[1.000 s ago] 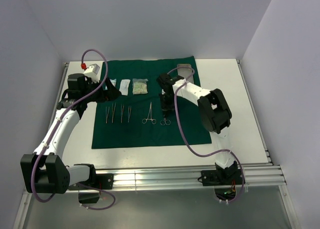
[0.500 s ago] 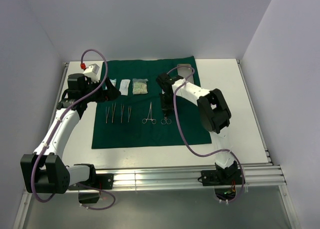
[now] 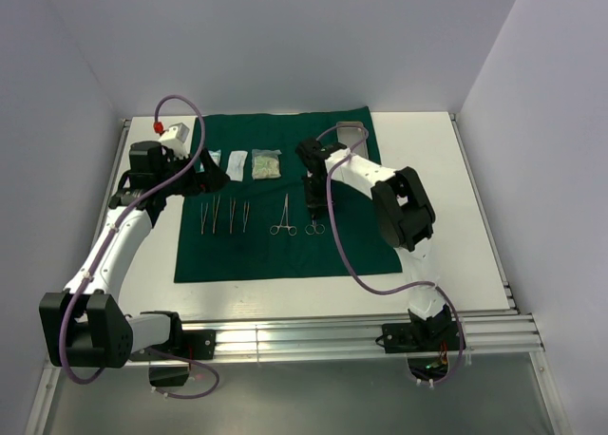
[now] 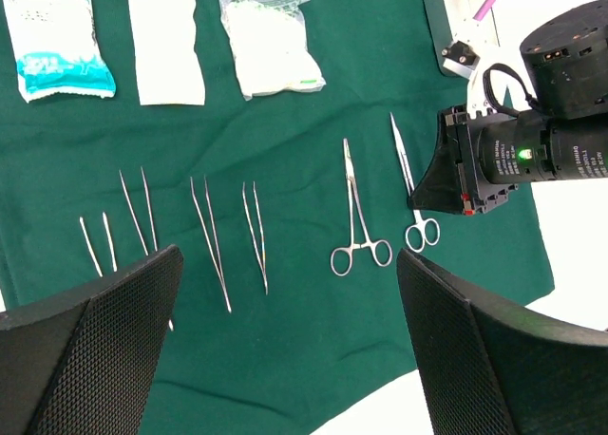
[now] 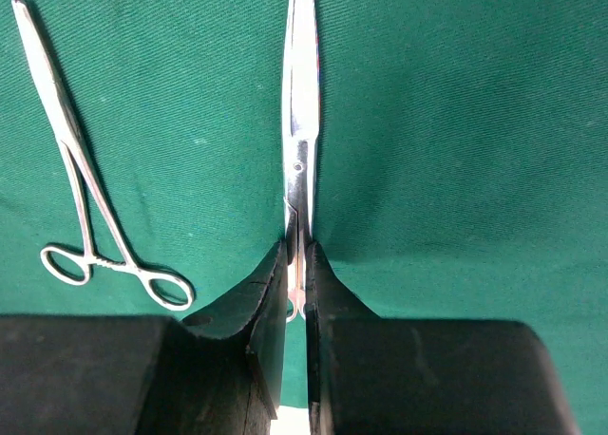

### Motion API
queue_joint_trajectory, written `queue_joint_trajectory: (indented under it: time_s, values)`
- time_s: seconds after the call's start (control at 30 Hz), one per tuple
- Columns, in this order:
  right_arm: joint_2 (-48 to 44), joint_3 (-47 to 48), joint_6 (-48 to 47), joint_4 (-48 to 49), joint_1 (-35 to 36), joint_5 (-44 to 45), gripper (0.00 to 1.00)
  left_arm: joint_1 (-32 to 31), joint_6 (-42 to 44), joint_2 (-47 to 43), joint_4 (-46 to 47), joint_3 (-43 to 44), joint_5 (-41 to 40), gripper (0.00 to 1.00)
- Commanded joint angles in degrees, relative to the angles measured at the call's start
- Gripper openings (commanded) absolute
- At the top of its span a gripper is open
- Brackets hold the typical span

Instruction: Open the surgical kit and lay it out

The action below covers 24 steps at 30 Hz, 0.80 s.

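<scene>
Squarely between the right fingers (image 5: 256,302), the scissors (image 5: 300,122) lie pinched.

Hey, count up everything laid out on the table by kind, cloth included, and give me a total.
Pale packets: 3
Tweezers: 4
Clamp: 1
Scissors: 1
Steel tray: 1
Green cloth: 1
Total: 11

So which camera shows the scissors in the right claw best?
The right wrist view: the scissors run up its middle, pinched by the right gripper. The left wrist view shows them small; the top view, barely.
</scene>
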Motion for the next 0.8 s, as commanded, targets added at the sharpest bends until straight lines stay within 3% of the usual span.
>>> queue_joint_trajectory:
  time_s: [0.0, 0.17, 0.37, 0.47, 0.6, 0.67, 0.77]
  values:
    - [0.52, 2.73, 0.28, -0.52, -0.72, 1.16, 0.00, -0.25, -0.02, -0.17, 1.86, -0.31, -0.63, 0.99]
    - [0.00, 2.38, -0.33, -0.43, -0.72, 0.28, 0.16, -0.25, 0.42, -0.25, 1.50, -0.40, -1.33, 0.99]
    - [-3.77, 2.29, -0.95, -0.35, -0.81, -0.34, 0.62, -0.25, 2.35, 0.27, 0.63, 0.83, -1.51, 0.99]
    - [-7.89, 2.73, -2.44, 0.26, -1.42, 0.10, 0.72, -0.25, 4.54, 0.89, 0.10, 2.15, -1.77, 0.99]
    - [-15.54, 0.63, -4.81, 4.83, -3.09, 1.68, 0.97, -0.25, 7.79, 1.24, -0.95, 4.86, -1.95, 0.99]
    - [-20.80, -1.30, -6.22, 7.99, -4.49, 2.12, 1.00, -0.25, 8.42, 1.24, -1.05, 6.19, -3.43, 0.99]
    - [-28.09, -7.45, -9.03, 12.91, -6.60, 2.82, 1.00, -0.25, 3.42, 1.68, -0.95, 8.65, -12.64, 0.99]
